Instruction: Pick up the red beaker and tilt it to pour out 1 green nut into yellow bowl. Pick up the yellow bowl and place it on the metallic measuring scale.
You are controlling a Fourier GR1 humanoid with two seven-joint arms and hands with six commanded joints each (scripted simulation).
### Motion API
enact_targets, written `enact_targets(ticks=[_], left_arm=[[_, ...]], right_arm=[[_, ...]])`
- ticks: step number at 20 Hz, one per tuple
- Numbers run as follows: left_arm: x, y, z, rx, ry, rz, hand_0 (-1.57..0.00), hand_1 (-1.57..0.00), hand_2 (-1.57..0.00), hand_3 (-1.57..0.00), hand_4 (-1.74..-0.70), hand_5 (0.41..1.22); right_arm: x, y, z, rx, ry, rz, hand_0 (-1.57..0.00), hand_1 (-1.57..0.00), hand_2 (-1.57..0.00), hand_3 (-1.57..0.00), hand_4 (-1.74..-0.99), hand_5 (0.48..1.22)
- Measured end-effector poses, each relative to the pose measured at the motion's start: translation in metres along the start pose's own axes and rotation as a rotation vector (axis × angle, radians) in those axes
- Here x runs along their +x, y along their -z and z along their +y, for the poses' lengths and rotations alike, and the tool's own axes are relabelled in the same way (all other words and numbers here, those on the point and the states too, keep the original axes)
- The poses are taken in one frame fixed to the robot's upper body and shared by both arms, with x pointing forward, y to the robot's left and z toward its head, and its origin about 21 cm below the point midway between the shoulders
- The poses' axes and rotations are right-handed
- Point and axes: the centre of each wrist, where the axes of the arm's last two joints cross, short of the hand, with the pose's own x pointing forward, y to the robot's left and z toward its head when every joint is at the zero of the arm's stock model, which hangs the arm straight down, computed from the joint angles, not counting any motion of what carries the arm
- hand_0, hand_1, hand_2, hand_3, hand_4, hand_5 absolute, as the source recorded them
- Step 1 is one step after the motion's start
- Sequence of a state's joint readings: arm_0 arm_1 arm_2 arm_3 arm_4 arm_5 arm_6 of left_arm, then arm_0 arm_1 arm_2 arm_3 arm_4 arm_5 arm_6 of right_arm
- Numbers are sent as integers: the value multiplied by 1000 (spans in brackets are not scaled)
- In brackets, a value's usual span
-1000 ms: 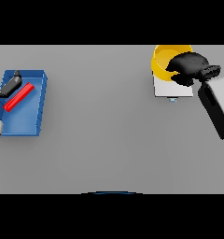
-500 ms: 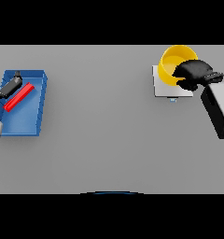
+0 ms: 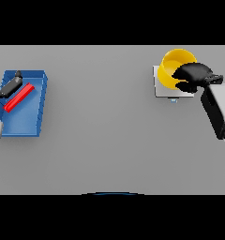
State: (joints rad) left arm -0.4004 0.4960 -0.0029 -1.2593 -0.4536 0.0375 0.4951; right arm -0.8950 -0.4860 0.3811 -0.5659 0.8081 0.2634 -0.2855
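Note:
The yellow bowl [image 3: 173, 65] sits on the pale square measuring scale [image 3: 162, 90] at the back right. My right hand [image 3: 194, 75] lies over the bowl's right rim with its fingers curled round it, and hides that side. The red beaker [image 3: 19, 97] lies tilted on its side in a blue tray [image 3: 25, 122] at the far left. My left hand [image 3: 9, 86] is open at the tray's left edge, its fingers close beside the beaker's upper end. No green nut shows.
The scale has a small tab [image 3: 174, 100] on its front edge. My right forearm [image 3: 217, 115] slants down to the right edge. Bare grey table [image 3: 100, 122] lies between the tray and the scale.
The bowl and my right hand have moved a little to the right and settled over the scale. My left hand and the beaker have barely moved.

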Motion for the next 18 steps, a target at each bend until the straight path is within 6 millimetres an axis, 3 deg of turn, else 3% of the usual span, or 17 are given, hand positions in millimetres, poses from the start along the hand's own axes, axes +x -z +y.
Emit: enact_targets(ticks=[3,6,11,18], left_arm=[[1,0,-6,-4,-7,2,1,1,1,1,-718,666],[2,2,-4,3,-10,-5,1,1,1,1,-724,662],[3,5,-4,1,-8,6,1,1,1,1,-725,664],[3,4,-4,-5,1,1,1,1,1,1,-726,665]], right_arm=[[3,2,2,23,-26,11,-634,-564,-660,-661,-1593,987],[6,3,-2,45,-62,-5,-324,-288,-381,-506,-1560,909],[3,4,2,31,-61,-38,-105,-94,-124,-328,-1537,822],[-3,3,-1,53,-36,4,-21,-19,-25,-146,-1478,738]])
